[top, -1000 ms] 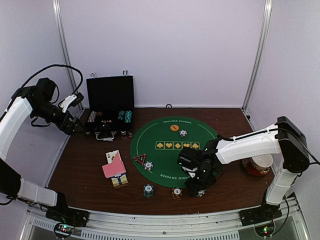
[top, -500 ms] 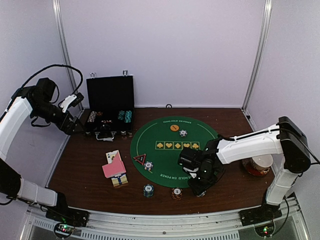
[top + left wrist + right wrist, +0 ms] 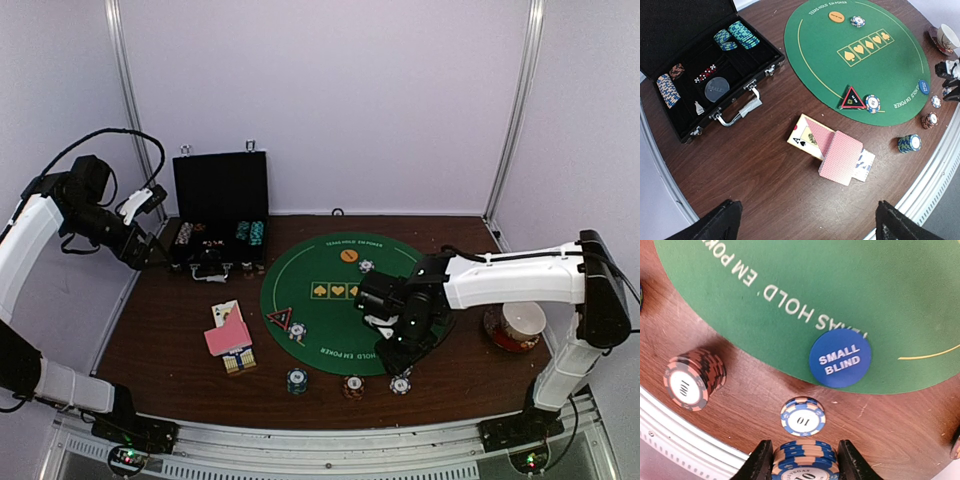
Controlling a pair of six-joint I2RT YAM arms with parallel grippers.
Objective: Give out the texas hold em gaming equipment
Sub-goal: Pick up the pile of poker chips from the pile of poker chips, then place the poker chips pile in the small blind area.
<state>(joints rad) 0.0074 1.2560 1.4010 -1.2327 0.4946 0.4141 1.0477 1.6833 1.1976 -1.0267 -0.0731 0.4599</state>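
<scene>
- Right gripper point(image 3: 805, 462): jaws part-closed on a blue-and-white chip stack point(image 3: 805, 455), one finger on each side, over the bare table point(image 3: 900, 420) just off the near rim of the green mat point(image 3: 790, 280).
- Left gripper point(image 3: 807, 212): jaws wide, nothing between them; raised at far left near the black case point(image 3: 705, 65).
- Single blue-and-white chip point(image 3: 802, 417) lies flat on the table next to the held stack; blue SMALL BLIND button point(image 3: 840, 357) sits on the mat's rim beyond it.
- Red chip stack point(image 3: 692, 380) and teal chip stack point(image 3: 910, 143) stand on the table along the near edge, apart from each other.
- Pink-backed cards point(image 3: 840, 157) are fanned on the table left of the mat, some face up.
- On the mat: orange button point(image 3: 836, 16) with a lone chip point(image 3: 857, 21) beside it at the far side; triangular marker point(image 3: 852, 97) with another chip point(image 3: 872, 103) just beside it.
- Case lid is open, more chips inside.
- Cup on saucer point(image 3: 518, 325) stands right of the mat.
</scene>
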